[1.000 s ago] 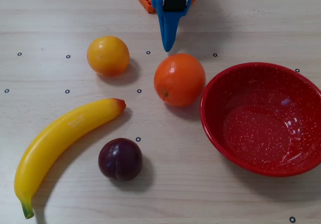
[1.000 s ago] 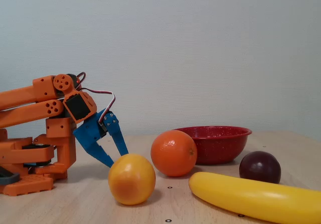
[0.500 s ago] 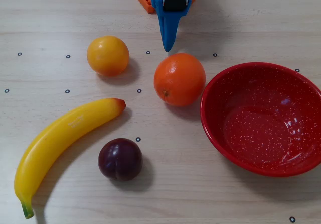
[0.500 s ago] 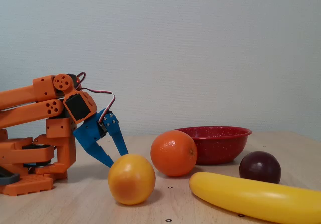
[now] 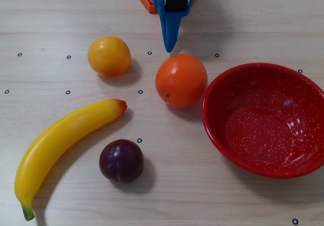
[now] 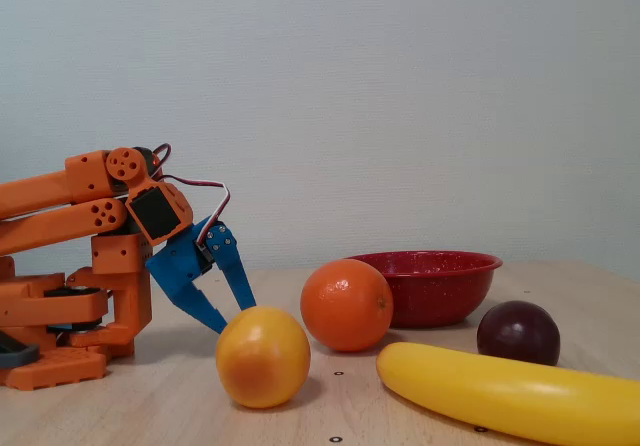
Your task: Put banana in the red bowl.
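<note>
I judge nothing begun; my blue two-finger gripper [image 6: 232, 324] hangs parted and empty beside the arm's base; the long glossy yellow plastic banana [image 5: 62, 142] lies on the table, well apart from the speckled red bowl [image 5: 217, 129]; next I must reach past the round orange [image 5: 180, 80] and straddle its middle.

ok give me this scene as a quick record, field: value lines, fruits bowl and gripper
banana: banana lies on the table, lower left in the overhead view, untouched
red bowl: red bowl at right, empty
orange: orange just left of the bowl's rim
yellow-orange fruit: yellow-orange fruit upper left
plum: plum beside the banana's inner curve
gripper: gripper open in the fixed view, holding nothing, near the arm's base, far from the banana
task state: not started, banana not in the bowl
</note>
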Available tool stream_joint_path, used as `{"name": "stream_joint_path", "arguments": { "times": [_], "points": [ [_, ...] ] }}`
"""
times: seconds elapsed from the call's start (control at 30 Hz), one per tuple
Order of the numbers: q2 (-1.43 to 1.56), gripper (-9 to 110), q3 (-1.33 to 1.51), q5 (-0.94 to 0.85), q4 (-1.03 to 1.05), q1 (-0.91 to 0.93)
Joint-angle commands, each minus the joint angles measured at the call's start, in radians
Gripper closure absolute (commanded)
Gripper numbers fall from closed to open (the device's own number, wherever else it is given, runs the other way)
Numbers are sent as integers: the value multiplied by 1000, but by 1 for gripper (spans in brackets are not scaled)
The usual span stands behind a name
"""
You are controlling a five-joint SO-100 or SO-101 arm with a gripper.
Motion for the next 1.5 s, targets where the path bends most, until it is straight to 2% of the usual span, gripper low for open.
{"name": "stream_joint_path", "arguments": {
  "times": [0.0,0.73,1.1,1.47],
  "points": [
    [15,101,-18,9,66,-6],
    [-18,102,-41,-44,48,-8],
    [-216,102,-245,-135,11,23],
    [-454,102,-505,-256,8,150]
  ]
}}
